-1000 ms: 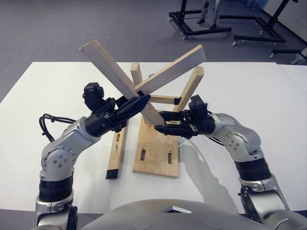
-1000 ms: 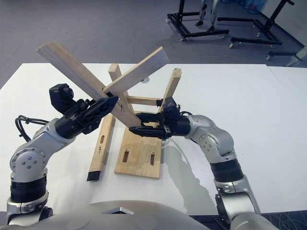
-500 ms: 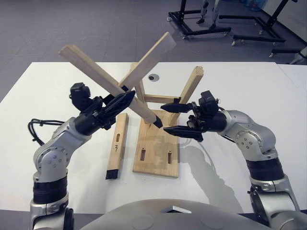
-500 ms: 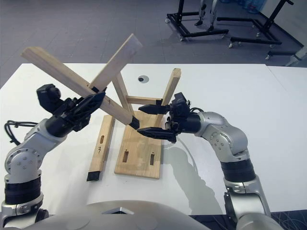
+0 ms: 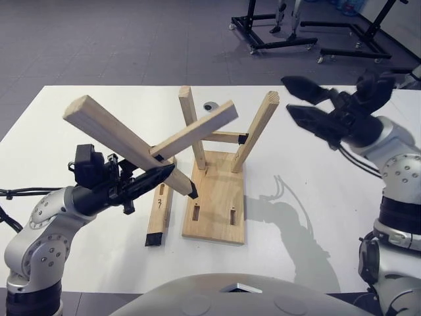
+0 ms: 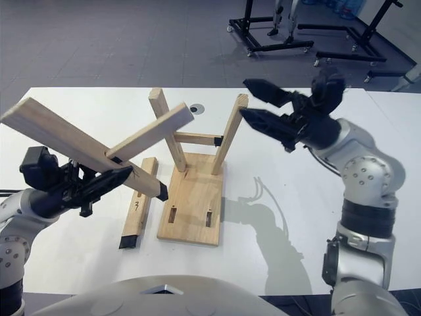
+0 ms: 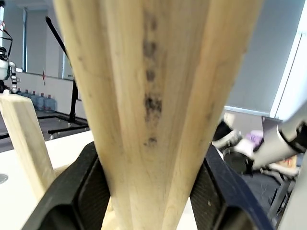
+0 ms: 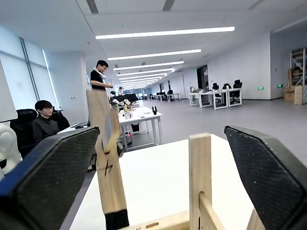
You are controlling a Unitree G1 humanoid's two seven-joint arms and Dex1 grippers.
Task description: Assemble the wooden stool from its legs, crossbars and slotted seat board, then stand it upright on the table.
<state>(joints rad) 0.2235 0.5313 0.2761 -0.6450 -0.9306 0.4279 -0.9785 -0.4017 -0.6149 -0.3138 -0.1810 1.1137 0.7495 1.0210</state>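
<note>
Holding a leg with a crossbar attached beside the slotted seat board

Our left gripper (image 5: pixel 164 175) is clamped on a single leg near its joint with a crossbar, in the air just left of the seat board (image 5: pixel 217 210), which lies flat on the table (image 5: pixel 316 217). Our right gripper (image 5: pixel 288 96) hangs with fingers spread and nothing in them, above and to the right of the board. One leg frame (image 5: pixel 223 137) stands on the board's far half, and a loose bar (image 5: pixel 160 210) lies along its left edge. We judge the leg's lower end should be aimed at one free near slot and lowered straight, not tilted.
</note>
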